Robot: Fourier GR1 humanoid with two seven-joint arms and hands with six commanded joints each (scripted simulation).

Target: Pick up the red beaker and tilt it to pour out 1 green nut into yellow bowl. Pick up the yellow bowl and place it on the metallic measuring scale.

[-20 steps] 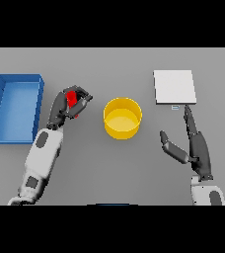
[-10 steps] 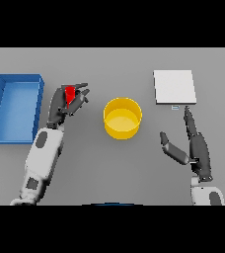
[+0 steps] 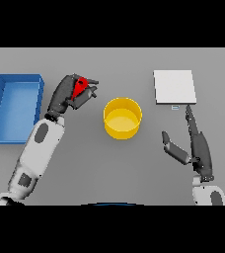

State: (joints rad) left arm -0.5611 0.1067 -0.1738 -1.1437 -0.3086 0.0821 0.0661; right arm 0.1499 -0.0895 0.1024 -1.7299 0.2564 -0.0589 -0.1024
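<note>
My left hand is shut on the red beaker and holds it above the table, left of the yellow bowl. The beaker is tilted, with its mouth towards the bowl. The bowl stands at the table's middle; I see no nut in it. The metallic measuring scale lies flat at the back right. My right hand rests open on the table, right of the bowl and in front of the scale, fingers straight and thumb spread.
A blue bin stands at the left edge, beside my left arm.
My left hand has lifted the red beaker a little, moved it right towards the bowl and tilted it further. The right hand has not moved.
</note>
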